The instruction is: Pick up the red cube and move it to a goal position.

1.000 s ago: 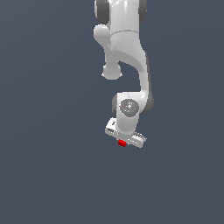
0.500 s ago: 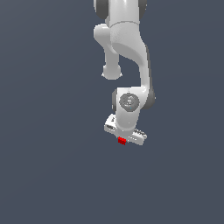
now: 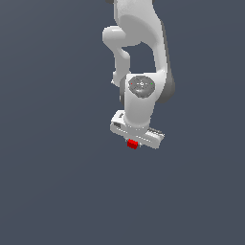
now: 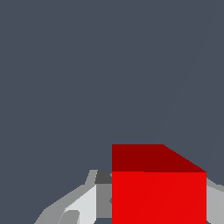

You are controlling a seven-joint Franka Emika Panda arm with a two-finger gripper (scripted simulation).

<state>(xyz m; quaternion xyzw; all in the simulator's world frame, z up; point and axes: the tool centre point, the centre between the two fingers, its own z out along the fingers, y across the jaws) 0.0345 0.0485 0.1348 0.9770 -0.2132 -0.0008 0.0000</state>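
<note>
The red cube [image 3: 132,144] is small and bright red, and sits just under the white hand of the arm in the exterior view. My gripper [image 3: 133,142] is shut on it, and the fingers are mostly hidden behind the hand there. In the wrist view the red cube [image 4: 158,192] fills the near part of the picture. It sits between the grey-white fingers [image 4: 81,204] of my gripper [image 4: 153,210]. The cube looks lifted off the grey floor, with no contact visible.
The white arm [image 3: 141,57] reaches down from the top of the exterior view. Plain dark grey floor [image 3: 57,182] lies all around. No goal marker shows in either view.
The arm and gripper have moved upward in the exterior view, carrying the red cube with them. The grip on the cube is unchanged.
</note>
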